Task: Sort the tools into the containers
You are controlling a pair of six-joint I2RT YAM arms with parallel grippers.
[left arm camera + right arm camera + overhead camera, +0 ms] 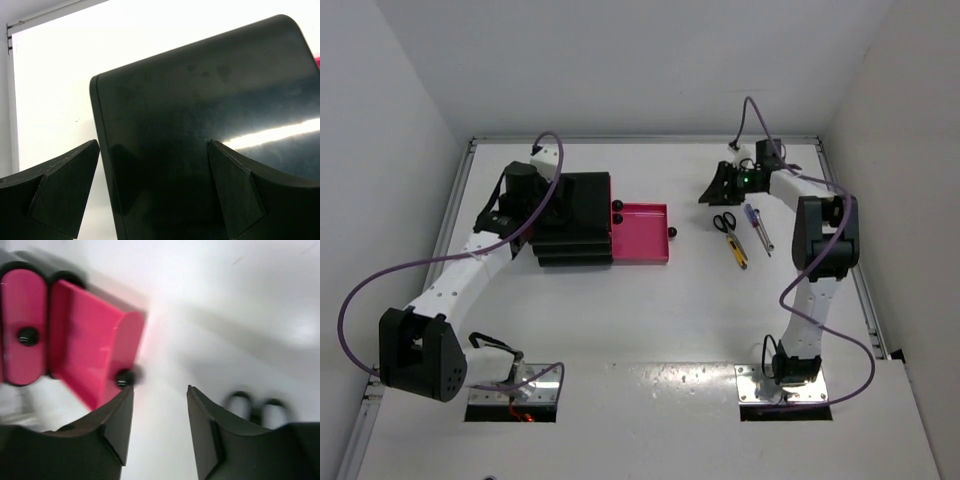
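The black cabinet point(575, 215) stands left of centre, with one magenta drawer point(642, 235) pulled out to the right and empty. Black-handled scissors point(724, 221), a yellow-and-black tool point(737, 250) and a thin rod with a blue grip point(757, 228) lie right of the drawer. A silver wrench lies beside the rod. My left gripper point(542, 212) is open over the cabinet's left end, and its fingers point(65, 185) straddle the cabinet's edge point(200, 100). My right gripper point(720, 186) is open and empty above the table, just behind the scissors point(255, 405), facing the drawer point(95, 340).
Two shut drawers show round black knobs point(617, 211) on the cabinet's right face. The open drawer's knob point(124, 377) sits just past my right gripper's left fingertip. White walls close in the table on the left, back and right.
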